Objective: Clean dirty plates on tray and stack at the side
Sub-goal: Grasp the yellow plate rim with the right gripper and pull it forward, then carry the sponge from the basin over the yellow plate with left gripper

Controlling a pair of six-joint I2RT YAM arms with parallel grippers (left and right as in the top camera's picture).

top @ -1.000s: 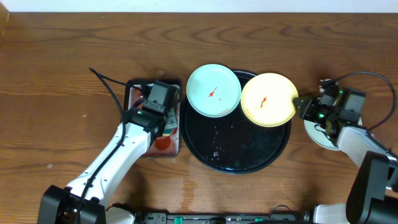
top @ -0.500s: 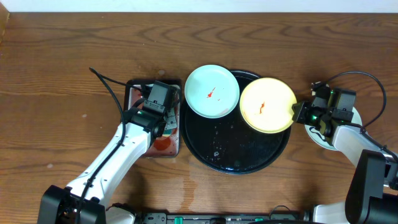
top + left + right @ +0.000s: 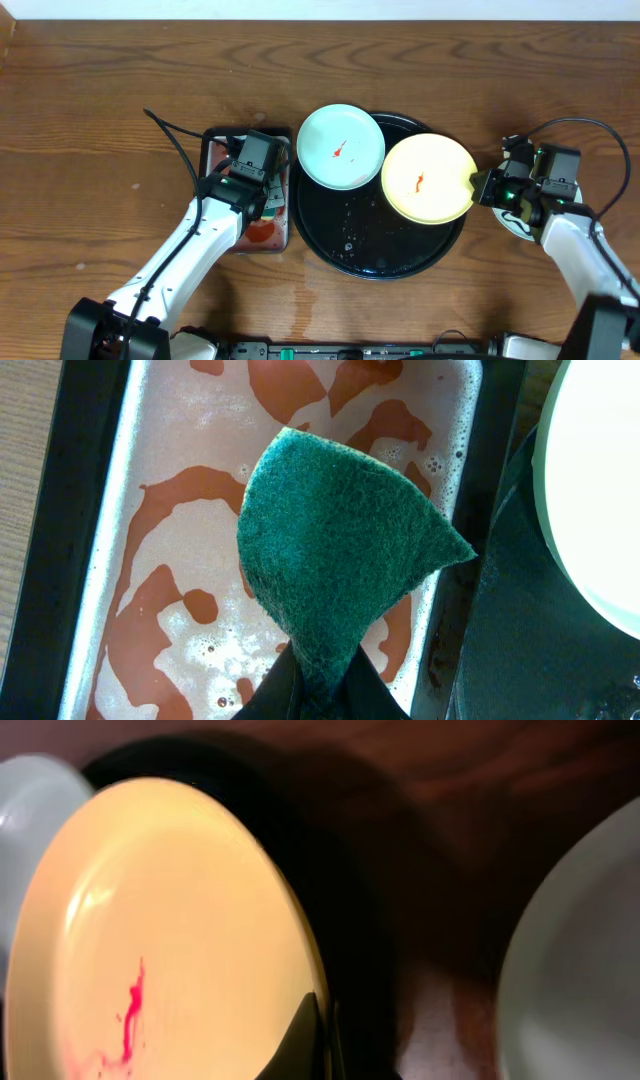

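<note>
I'm pinching the rim of the yellow plate (image 3: 428, 178) in my right gripper (image 3: 478, 187), over the right side of the tray (image 3: 380, 257); my left gripper (image 3: 318, 672) is gripping the sponge (image 3: 335, 560) above the sponge tray (image 3: 78, 560).

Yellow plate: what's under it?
The black tray shows beneath the yellow plate, whose right rim the right gripper pinches. The tray floor directly under the plate is covered, so anything there cannot be seen.
</note>
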